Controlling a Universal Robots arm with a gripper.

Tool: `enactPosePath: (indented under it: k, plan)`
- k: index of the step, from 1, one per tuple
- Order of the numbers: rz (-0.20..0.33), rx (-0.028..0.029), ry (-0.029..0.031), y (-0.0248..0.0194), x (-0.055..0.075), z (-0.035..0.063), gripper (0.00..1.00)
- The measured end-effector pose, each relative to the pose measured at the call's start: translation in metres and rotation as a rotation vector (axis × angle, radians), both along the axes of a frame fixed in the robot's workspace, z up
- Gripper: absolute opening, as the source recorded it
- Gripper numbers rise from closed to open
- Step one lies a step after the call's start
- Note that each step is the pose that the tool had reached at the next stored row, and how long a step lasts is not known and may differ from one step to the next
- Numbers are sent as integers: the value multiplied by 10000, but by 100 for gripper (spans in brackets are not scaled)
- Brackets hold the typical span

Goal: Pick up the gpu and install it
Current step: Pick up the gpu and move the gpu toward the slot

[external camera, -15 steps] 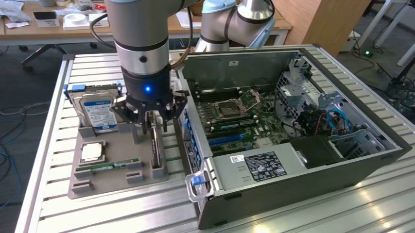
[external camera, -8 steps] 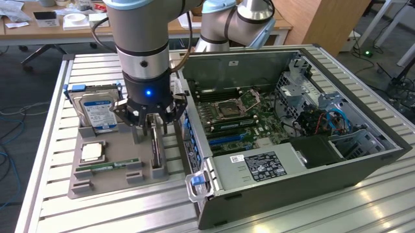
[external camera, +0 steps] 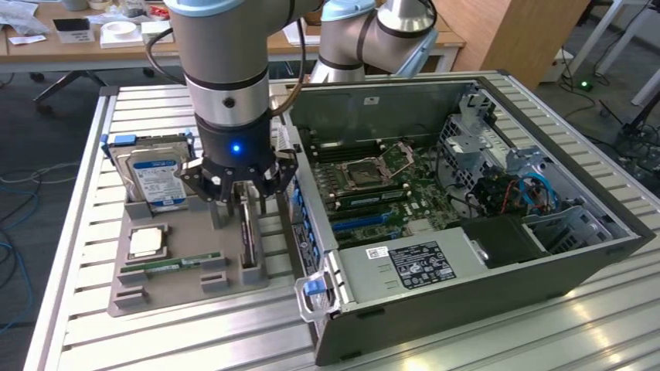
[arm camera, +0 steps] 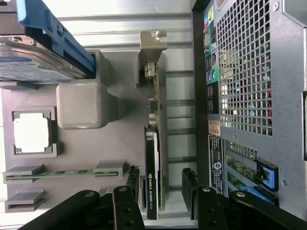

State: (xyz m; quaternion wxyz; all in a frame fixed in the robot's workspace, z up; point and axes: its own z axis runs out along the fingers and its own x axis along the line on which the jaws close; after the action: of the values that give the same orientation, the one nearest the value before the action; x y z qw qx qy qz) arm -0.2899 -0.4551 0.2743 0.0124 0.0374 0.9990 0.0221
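Note:
The gpu (external camera: 249, 236) is a thin dark card standing on its long edge in a slot of the grey holder tray (external camera: 185, 287), just beside the open computer case (external camera: 413, 267). In the wrist view the gpu (arm camera: 154, 143) runs lengthwise, with its pale metal bracket (arm camera: 151, 45) at the far end. My gripper (external camera: 243, 205) hangs straight above the card. My gripper (arm camera: 160, 184) is open, with one black finger on each side of the card's near end. A gap shows between the card and the finger (arm camera: 189, 184) on the case side.
On the tray also stand a silver hard drive (external camera: 154, 176) with a blue-white label, a processor chip (external camera: 147, 242) and a green memory stick (external camera: 170, 265). The case's perforated rear panel (arm camera: 244, 72) is close beside the card. The motherboard (external camera: 376, 182) lies exposed inside the case.

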Motion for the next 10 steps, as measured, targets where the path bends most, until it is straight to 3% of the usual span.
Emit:
enactPosePath:
  k: [10]
  plan:
    - [0,1,-1,0,0,-70,49]
